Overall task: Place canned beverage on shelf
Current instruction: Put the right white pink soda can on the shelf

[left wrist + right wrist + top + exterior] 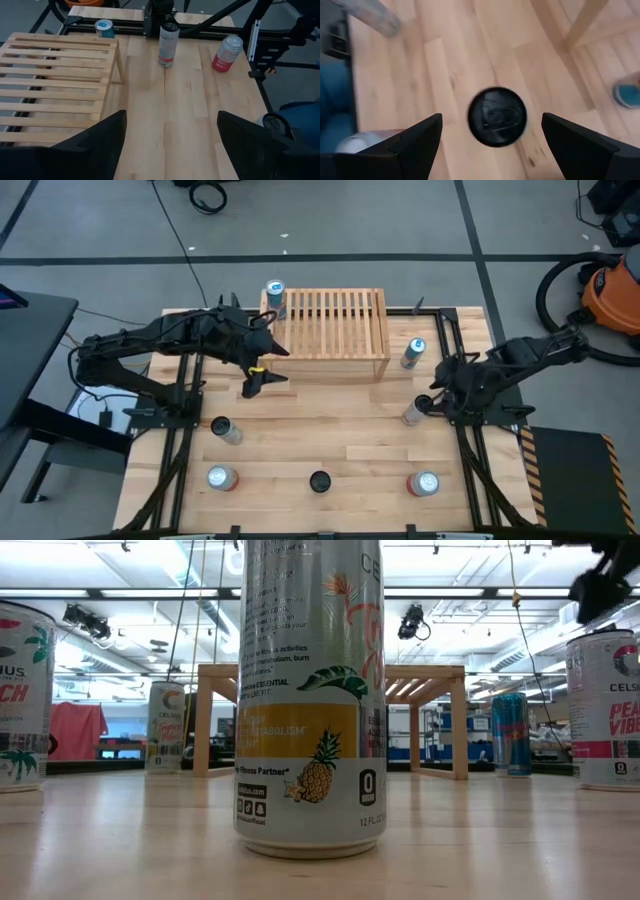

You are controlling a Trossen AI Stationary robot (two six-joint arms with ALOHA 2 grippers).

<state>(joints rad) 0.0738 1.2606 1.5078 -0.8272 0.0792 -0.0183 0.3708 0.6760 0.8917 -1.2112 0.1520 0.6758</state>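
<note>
Wooden plank tabletop [340, 445], slatted shelf [335, 330], grey floor [380, 220], both grippers spread, empty.

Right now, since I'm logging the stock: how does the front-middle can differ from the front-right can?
The front-middle can has a black lid; the front-right can a silver one. The front-middle can carries a yellow band with a pineapple; the front-right can a pink band. Both stand upright on the table, off the shelf.
</note>
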